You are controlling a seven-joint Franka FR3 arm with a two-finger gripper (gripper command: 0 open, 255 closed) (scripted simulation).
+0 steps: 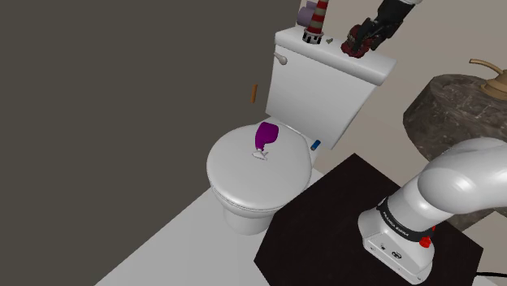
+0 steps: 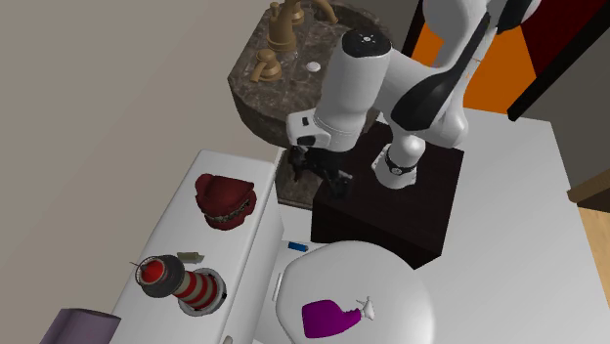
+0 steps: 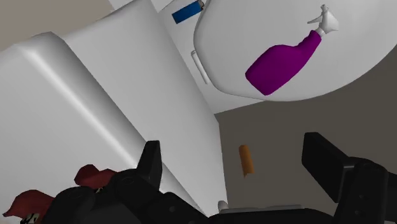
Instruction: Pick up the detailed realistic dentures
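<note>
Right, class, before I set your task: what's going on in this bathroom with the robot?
A white robot arm is reaching for the dark red dentures that lie on top of the toilet tank. Its black gripper is open and hangs near that end of the tank, apart from the dentures, so nothing is held yet. A purple spray bottle lies on the closed toilet lid.

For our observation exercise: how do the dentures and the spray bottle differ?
The dentures are dark red; the spray bottle is purple with a white nozzle. The dentures sit on the tank lid; the spray bottle lies on its side on the seat lid. Both rest on the toilet.
</note>
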